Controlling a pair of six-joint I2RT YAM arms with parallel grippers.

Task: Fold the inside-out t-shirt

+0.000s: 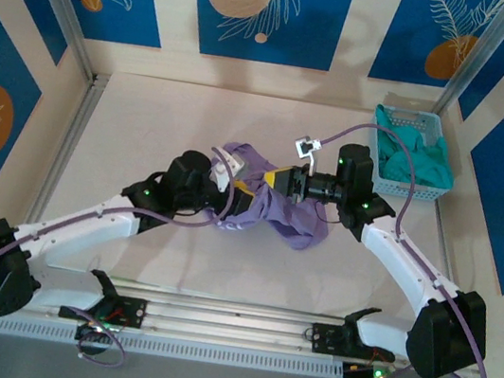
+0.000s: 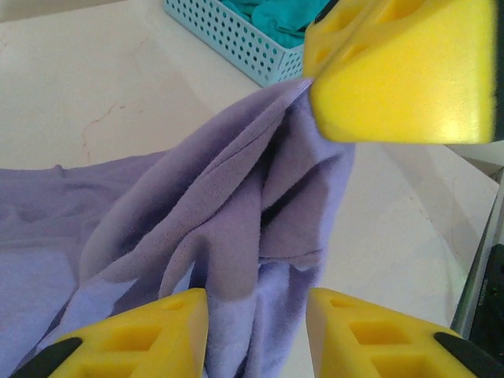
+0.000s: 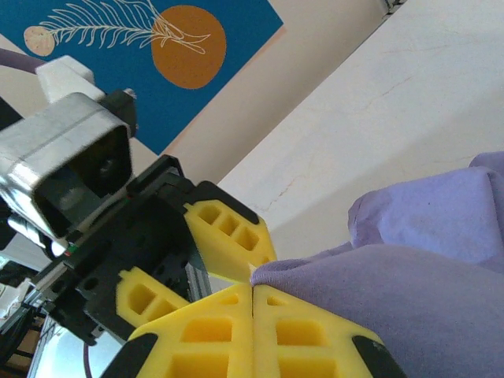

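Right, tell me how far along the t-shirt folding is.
Done: nothing folded; the lavender t-shirt lies bunched mid-table. In hand: the right tool is shut on a fold of it, the left tool open astride the cloth. Left: spreading it flat and every fold.

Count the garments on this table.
2: the lavender t-shirt bunched in the middle of the table, and a teal garment in the blue basket at the far right. The teal heap may hold more.
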